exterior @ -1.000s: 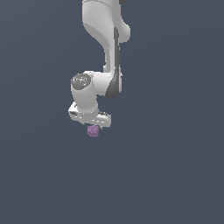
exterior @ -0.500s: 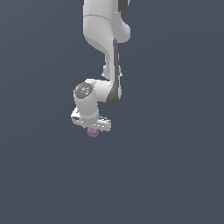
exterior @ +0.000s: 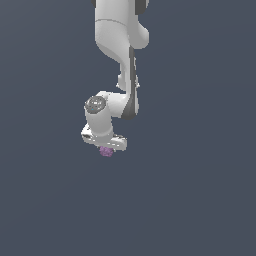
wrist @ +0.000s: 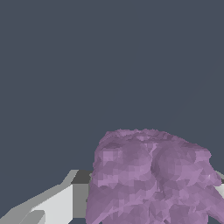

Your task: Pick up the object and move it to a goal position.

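Note:
The object is a small purple-mauve bumpy lump, hanging just under the white hand of my arm in the exterior view. My gripper is shut on it, and the lump hides most of the fingers. In the wrist view the object fills much of the picture as a large knobbly purple mass. One white and grey finger presses against its side. A sliver of the other finger shows at the picture's edge. No goal marker shows in either view.
The white arm reaches down from above in the exterior view. Around and below the hand there is only plain dark grey-blue background, with no surface edge or other object visible.
The object has stayed almost in place in the exterior view over the last second. The wrist has turned a little. The gripper has just closed on the lump.

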You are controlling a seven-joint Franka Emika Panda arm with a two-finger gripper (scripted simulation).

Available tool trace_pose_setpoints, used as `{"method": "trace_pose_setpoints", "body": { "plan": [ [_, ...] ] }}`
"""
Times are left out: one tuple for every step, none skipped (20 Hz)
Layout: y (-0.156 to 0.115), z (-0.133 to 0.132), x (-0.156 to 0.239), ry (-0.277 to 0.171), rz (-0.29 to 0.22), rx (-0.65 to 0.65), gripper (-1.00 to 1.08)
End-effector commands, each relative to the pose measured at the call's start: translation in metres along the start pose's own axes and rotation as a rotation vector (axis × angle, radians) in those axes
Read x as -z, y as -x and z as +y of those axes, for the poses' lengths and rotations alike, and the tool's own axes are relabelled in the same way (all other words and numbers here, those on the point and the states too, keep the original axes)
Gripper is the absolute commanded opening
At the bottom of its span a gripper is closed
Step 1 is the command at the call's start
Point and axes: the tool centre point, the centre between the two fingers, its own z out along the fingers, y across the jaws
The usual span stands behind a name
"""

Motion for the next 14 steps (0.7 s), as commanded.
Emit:
{"method": "trace_pose_setpoints", "body": {
  "plan": [
    [0.000, 0.000, -0.001, 0.000, -0.001, 0.000, -1.00],
    [0.000, 0.000, -0.001, 0.000, -0.001, 0.000, -1.00],
    [0.000, 0.000, -0.001, 0.000, -0.001, 0.000, -1.00],
    [0.000, 0.000, 0.000, 0.000, 0.000, 0.000, -1.00],
    [0.000, 0.000, 0.000, 0.000, 0.000, 0.000, -1.00],
    [0.000, -0.001, 0.001, 0.000, 0.000, 0.000, -1.00],
    [0.000, -0.003, 0.002, 0.000, 0.000, 0.000, -1.00],
    [0.001, -0.006, 0.004, 0.000, 0.000, 0.000, -1.00],
    [0.001, -0.009, 0.006, 0.000, 0.000, 0.000, -1.00],
    [0.001, -0.013, 0.008, 0.000, 0.000, 0.000, -1.00],
    [0.002, -0.018, 0.012, 0.000, 0.000, 0.000, -1.00],
    [0.002, -0.023, 0.015, 0.000, 0.000, 0.000, -1.00],
    [0.003, -0.029, 0.019, 0.000, 0.000, 0.000, -1.00],
    [0.003, -0.036, 0.024, 0.000, 0.000, 0.000, -1.00]
  ]
}}
